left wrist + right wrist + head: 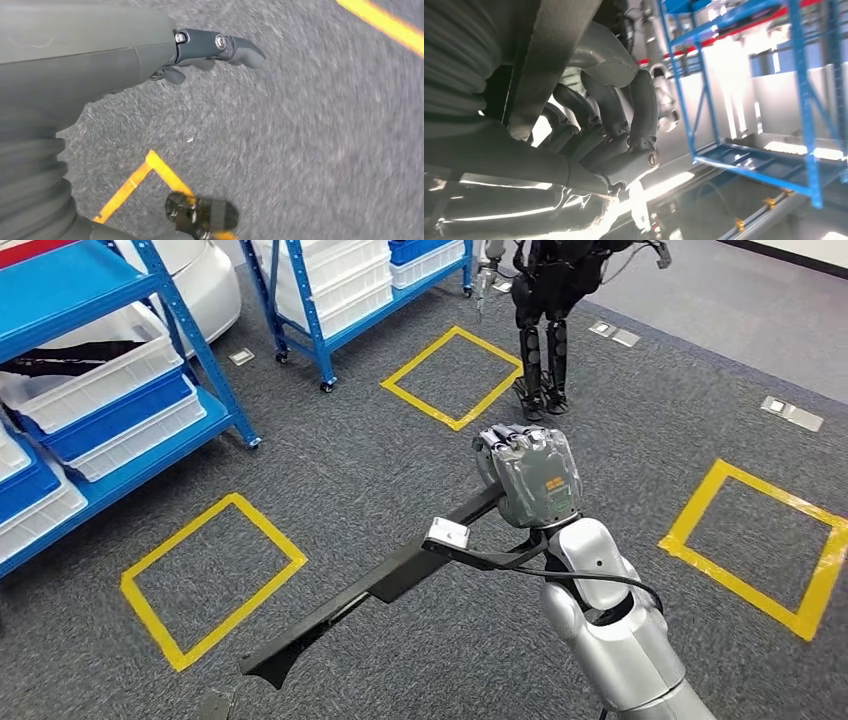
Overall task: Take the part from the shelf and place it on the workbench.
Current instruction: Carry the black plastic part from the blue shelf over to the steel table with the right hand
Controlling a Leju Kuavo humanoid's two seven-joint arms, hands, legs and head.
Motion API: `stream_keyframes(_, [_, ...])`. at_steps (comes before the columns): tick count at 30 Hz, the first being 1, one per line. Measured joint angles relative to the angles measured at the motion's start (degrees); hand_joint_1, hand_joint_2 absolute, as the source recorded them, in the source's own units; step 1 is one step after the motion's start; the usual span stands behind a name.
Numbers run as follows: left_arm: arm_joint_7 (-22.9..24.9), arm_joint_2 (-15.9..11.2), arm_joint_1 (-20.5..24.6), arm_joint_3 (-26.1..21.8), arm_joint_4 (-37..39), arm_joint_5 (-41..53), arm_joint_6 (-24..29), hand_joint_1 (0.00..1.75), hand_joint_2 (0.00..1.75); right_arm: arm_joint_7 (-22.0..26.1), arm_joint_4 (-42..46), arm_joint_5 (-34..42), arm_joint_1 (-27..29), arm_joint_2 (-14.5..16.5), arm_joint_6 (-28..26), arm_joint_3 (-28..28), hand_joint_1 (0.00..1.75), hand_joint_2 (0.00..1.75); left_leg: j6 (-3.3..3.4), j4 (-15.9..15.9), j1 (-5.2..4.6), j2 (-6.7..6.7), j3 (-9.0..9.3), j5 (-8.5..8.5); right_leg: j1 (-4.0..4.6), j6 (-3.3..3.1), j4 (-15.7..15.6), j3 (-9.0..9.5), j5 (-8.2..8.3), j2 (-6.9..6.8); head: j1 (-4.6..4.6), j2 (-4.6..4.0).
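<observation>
You are carrying the long, stiff black part [390, 585] by one end in the right hand [527, 475], fingers wrapped around it, its free end held nearly still beside the nearest yellow floor square [212, 575].

Part [370, 585] hidden where it passes under right hand [527, 475]; fingers out of sight behind the hand's back in head view. Near end of part close to the bottom edge, tip hard to make out. Left hand [210, 47] partly cut by the picture's edge, floor [300, 150] motion-blurred. Right wrist view glare-washed; fingers [624, 125] wrapped on a dark bar, probably the part. Shelf [110, 360] cut at left edge. Second robot [545, 310] cut at top.
</observation>
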State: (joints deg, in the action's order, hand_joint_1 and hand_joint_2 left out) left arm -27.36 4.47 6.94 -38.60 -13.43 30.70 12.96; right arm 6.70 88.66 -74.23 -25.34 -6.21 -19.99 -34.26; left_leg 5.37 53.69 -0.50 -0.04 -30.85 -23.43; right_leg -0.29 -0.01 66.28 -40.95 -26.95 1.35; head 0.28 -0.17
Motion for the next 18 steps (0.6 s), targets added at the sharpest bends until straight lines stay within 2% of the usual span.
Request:
stream_keyframes(1, [0.0, 0.11, -0.05, 0.0, 0.01, 0.0, -0.07, 0.0, 1.75, -0.03, 0.01, -0.13, 0.09, -0.02, 0.13, 0.01, 1.75, 1.75, -0.42, 0.02, 0.17, 0.98, -0.04, -0.07, -0.51, 0.44, 3.2, -1.63, -1.05, -0.41, -0.01, 0.0])
stream_keyframes(2, [0.0, 0.21, -0.07, 0.0, 0.02, 0.0, -0.14, 0.0, 1.75, -0.07, 0.0, -0.21, 0.24, -0.07, 0.24, 0.02, 1.75, 1.75, -0.88, 0.06, 0.39, 1.9, -0.06, -0.17, -1.04, 1.1, 4.83, -2.43, -1.4, -0.66, 0.0, 0.0])
stream_keyframes(3, [-0.01, 0.3, -0.07, 0.0, 0.03, -0.01, -0.14, 0.0, 1.75, -0.09, -0.01, -0.26, 0.36, -0.11, 0.31, 0.03, 1.75, 1.75, -1.43, 0.17, 0.67, 2.74, -0.06, -0.31, -1.59, 1.99, 4.06, -1.98, -0.87, -1.02, 0.01, 0.0])
stream_keyframes(4, [-0.01, 0.36, -0.06, 0.0, 0.03, -0.01, -0.15, 0.0, 1.75, -0.1, -0.01, -0.28, 0.43, -0.16, 0.33, 0.04, 1.75, 1.75, -2.14, 0.45, 1.05, 3.57, -0.06, -0.55, -2.19, 3.05, 0.88, -0.2, 0.38, -1.72, 0.02, 0.0])
stream_keyframes(5, [-0.01, 0.37, -0.03, 0.0, 0.02, 0.0, -0.14, 0.0, 1.75, -0.1, -0.01, -0.29, 0.44, -0.17, 0.33, 0.04, 1.75, 1.75, -2.91, 0.98, 1.38, 4.34, -0.1, -0.94, -2.69, 3.97, -3.25, 2.13, 1.63, -3.04, 0.03, 0.0])
stream_keyframes(6, [-0.01, 0.19, -0.01, -0.01, -0.01, -0.01, -0.13, 0.0, 1.75, -0.11, -0.01, -0.3, 0.45, -0.15, 0.34, 0.02, 1.75, 1.75, -3.73, 1.58, 1.51, 5.04, -0.27, -1.42, -2.88, 4.62, -6.5, 4.06, 2.67, -4.58, 0.1, 0.0])
stream_keyframes(7, [-0.02, 0.11, 0.0, -0.02, -0.02, 0.0, -0.13, 0.0, 1.75, -0.12, 0.0, -0.32, 0.44, -0.13, 0.35, 0.04, 1.75, 1.75, -4.47, 2.32, 1.58, 5.67, -0.43, -1.98, -2.93, 4.59, -8.54, 5.23, 3.23, -5.66, 0.12, 0.0])
stream_keyframes(8, [-0.03, 0.02, 0.01, -0.02, -0.03, 0.0, -0.12, 0.0, 1.75, -0.13, 0.01, -0.35, 0.47, -0.1, 0.36, 0.07, 1.75, 1.75, -5.06, 2.88, 1.52, 6.23, -0.53, -2.47, -2.8, 4.04, -8.96, 5.42, 3.23, -6.2, 0.01, 0.0])
stream_keyframes(9, [-0.04, -0.04, 0.02, -0.03, -0.03, -0.01, -0.11, 0.0, 1.75, -0.14, 0.02, -0.38, 0.5, -0.08, 0.36, 0.12, 1.75, 1.75, -5.44, 3.18, 1.5, 6.79, -0.53, -2.81, -2.57, 3.27, -8.5, 5.08, 3.2, -5.86, -0.11, 0.0])
stream_keyframes(10, [-0.05, 0.09, 0.02, -0.03, -0.02, -0.01, -0.12, 0.0, 1.75, -0.14, 0.02, -0.39, 0.49, -0.08, 0.36, 0.17, 1.75, 1.75, -5.68, 3.41, 1.72, 7.4, -0.41, -3.06, -2.53, 2.45, -8.41, 4.83, 3.17, -4.96, -0.27, 0.0])
stream_keyframes(11, [-0.05, 0.13, 0.05, -0.04, -0.02, -0.01, -0.12, 0.0, 1.75, -0.14, 0.02, -0.4, 0.5, -0.07, 0.36, 0.21, 1.75, 1.75, -5.91, 3.65, 2.07, 7.26, -0.34, -3.45, -2.49, 1.86, -8.36, 4.68, 3.22, -4.2, -0.43, 0.0])
stream_keyframes(12, [-0.05, 0.18, 0.05, -0.04, -0.01, -0.02, -0.13, 0.0, 1.75, -0.13, 0.01, -0.42, 0.44, -0.07, 0.37, 0.24, 1.75, 1.75, -6.07, 4.51, 2.41, 6.25, -0.54, -4.38, -2.44, 1.44, -8.34, 4.57, 3.35, -3.4, -0.44, 0.0])
stream_keyframes(13, [-0.06, 0.23, 0.02, -0.05, 0.0, -0.02, -0.13, 0.0, 1.75, -0.13, 0.01, -0.43, 0.37, -0.02, 0.37, 0.26, 1.75, 1.75, -6.17, 6.36, 2.66, 4.68, -1.17, -5.95, -2.36, 1.07, -8.35, 4.49, 3.5, -2.63, -0.52, 0.0])
stream_keyframes(14, [-0.08, 0.26, -0.03, -0.07, 0.01, -0.02, -0.13, 0.0, 1.75, -0.13, -0.01, -0.44, 0.32, 0.09, 0.37, 0.28, 1.75, 1.75, -6.21, 9.41, 2.77, 2.74, -2.36, -8.1, -2.21, 0.76, -8.37, 4.42, 3.64, -1.9, -0.65, 0.0])
stream_keyframes(15, [-0.09, 0.28, -0.1, -0.1, 0.02, -0.02, -0.13, 0.0, 1.75, -0.13, -0.04, -0.44, 0.27, 0.19, 0.38, 0.28, 1.75, 1.75, -6.09, 13.22, 2.71, 1.34, -3.98, -10.32, -1.94, 0.55, -8.37, 4.34, 3.73, -1.13, -0.73, 0.0])
stream_keyframes(16, [-0.1, 0.28, -0.18, -0.15, 0.03, -0.02, -0.12, 0.0, 1.75, -0.13, -0.09, -0.44, 0.26, 0.29, 0.38, 0.27, 1.75, 1.75, -5.91, 16.9, 2.59, 0.66, -5.7, -12.01, -1.6, 0.34, -8.36, 4.24, 3.83, -0.32, -0.82, 0.0])
stream_keyframes(17, [-0.11, 0.28, -0.24, -0.21, 0.03, -0.03, -0.11, 0.0, 1.75, -0.13, -0.17, -0.44, 0.26, 0.34, 0.38, 0.26, 1.75, 1.75, -5.59, 19.4, 2.47, 0.35, -6.97, -12.75, -1.26, 0.17, -8.36, 4.13, 3.92, 0.55, -0.85, 0.0])
stream_keyframes(18, [-0.12, 0.29, -0.28, -0.27, 0.03, -0.03, -0.11, 0.0, 1.75, -0.13, -0.25, -0.45, 0.26, 0.35, 0.38, 0.26, 1.75, 1.75, -5.13, 19.93, 2.3, 0.17, -7.38, -12.34, -0.93, -0.01, -8.35, 4.06, 4.04, 1.41, -0.85, 0.0])
